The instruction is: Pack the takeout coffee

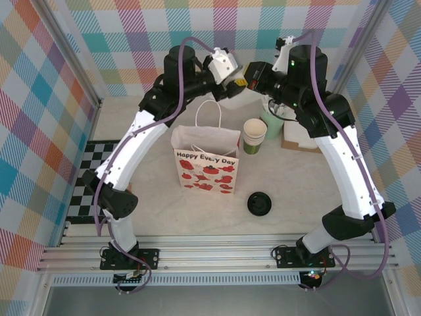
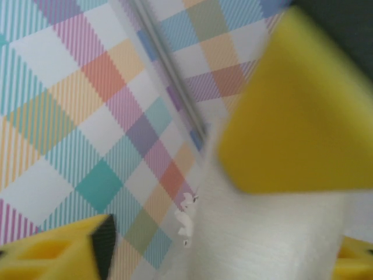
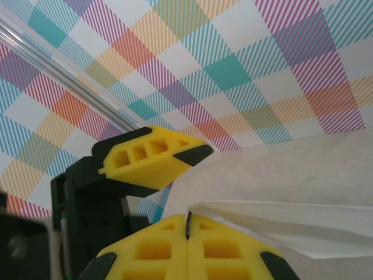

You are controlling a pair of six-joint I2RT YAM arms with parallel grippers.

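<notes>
The takeout coffee is out of view. A white paper bag [image 1: 206,164] printed with strawberries stands upright at mid-table. High over its far side my two grippers meet. My right gripper [image 3: 187,220] is shut, with the edge of a white paper sheet [image 3: 280,224] coming out of its fingertips. My left gripper [image 2: 224,248] is open, its yellow fingers [image 2: 58,251] wide apart on either side of the blurred white paper [image 2: 268,233]. One left finger [image 3: 151,160] hangs just above the right fingertips. From above, the left gripper [image 1: 230,81] and the right gripper [image 1: 247,79] nearly touch.
A stack of lidless green cups [image 1: 254,136] stands right of the bag. A loose black lid [image 1: 259,203] lies nearer the front. A pale green container [image 1: 271,123] and a flat box [image 1: 299,139] sit behind the right arm. A checkered mat [image 1: 82,178] lies at the left.
</notes>
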